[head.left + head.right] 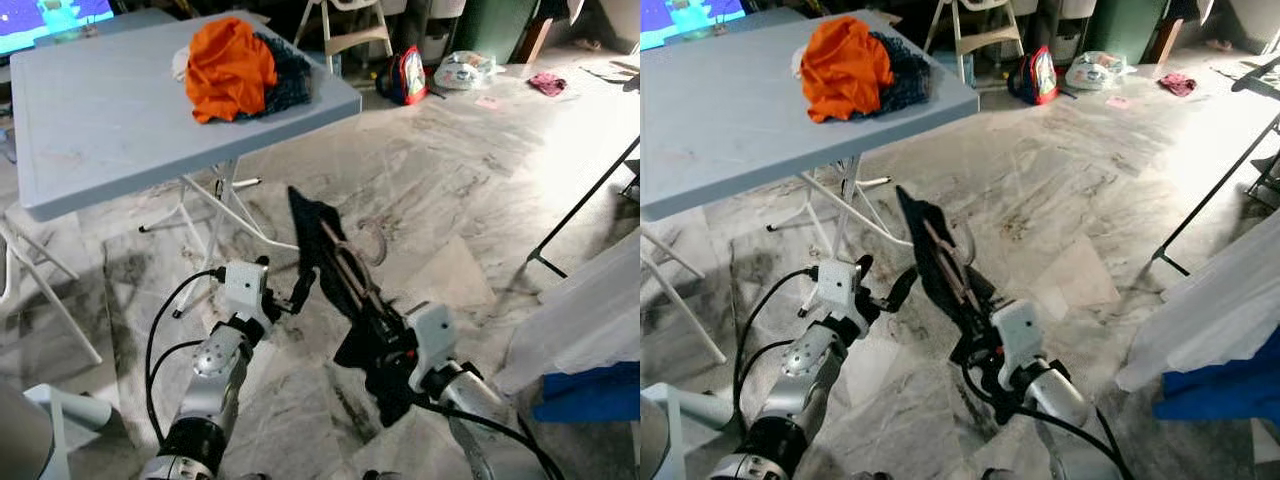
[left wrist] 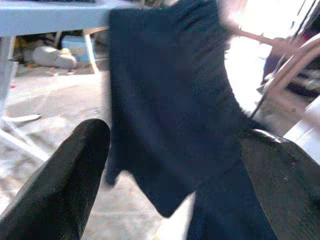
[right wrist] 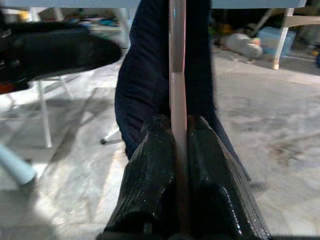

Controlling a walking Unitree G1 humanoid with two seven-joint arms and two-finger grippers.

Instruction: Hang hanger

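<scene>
Pink hanger (image 3: 177,95) between right pincer (image 3: 181,131) fingers

A pale blue folding table (image 1: 730,120) is seen in the upper left of the frame, with an orange cloth (image 1: 843,68) heaped on it against a dark netted one (image 1: 902,72). At lower centre, a hanger (image 1: 946,262) draped in a dark garment (image 1: 930,250) is clamped in the right pincer (image 1: 975,325). The left pincer (image 1: 885,283), fingers apart, is held just left of the garment. A marbled floor (image 1: 1060,170) lies beneath.
</scene>
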